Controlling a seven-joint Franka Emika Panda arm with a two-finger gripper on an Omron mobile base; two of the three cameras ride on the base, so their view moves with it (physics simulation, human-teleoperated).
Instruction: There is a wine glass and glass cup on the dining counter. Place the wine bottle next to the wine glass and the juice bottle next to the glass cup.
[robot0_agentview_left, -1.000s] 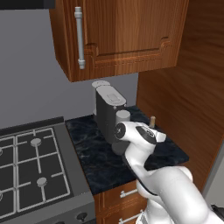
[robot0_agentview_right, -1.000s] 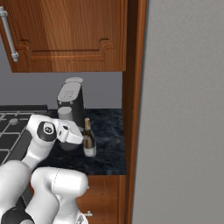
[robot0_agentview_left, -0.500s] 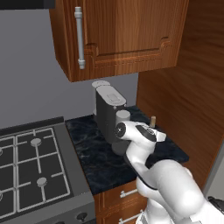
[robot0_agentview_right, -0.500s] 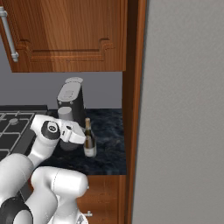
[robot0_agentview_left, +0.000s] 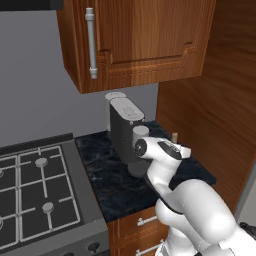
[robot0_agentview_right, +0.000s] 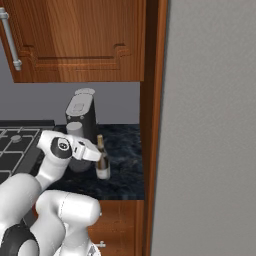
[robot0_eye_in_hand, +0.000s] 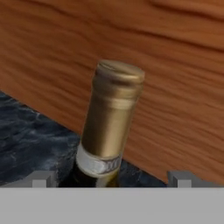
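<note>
The wine bottle (robot0_agentview_right: 102, 163) stands upright on the small black counter (robot0_agentview_right: 125, 175) by the stove, close to the wooden side wall. It is dark, with a tan foil neck (robot0_eye_in_hand: 109, 122) and a pale label low on its body. Its tan top (robot0_agentview_left: 174, 135) peeks out behind my wrist. My gripper (robot0_agentview_right: 98, 155) is open at neck height, right at the bottle. In the hand view my gripper (robot0_eye_in_hand: 111, 179) has one fingertip on either side of the neck, well apart from it. The wine glass, glass cup, juice bottle and dining counter are out of view.
A dark coffee machine (robot0_agentview_left: 123, 131) stands at the back of the counter, just left of the bottle. The gas stove (robot0_agentview_left: 35, 185) lies to the left. A wooden wall panel (robot0_agentview_left: 215, 95) rises on the right, and a wooden cabinet (robot0_agentview_left: 140, 40) hangs overhead.
My hand has reached forward and right, closing in on the wine bottle's neck. The jaws have stayed open and the bottle has not moved.
</note>
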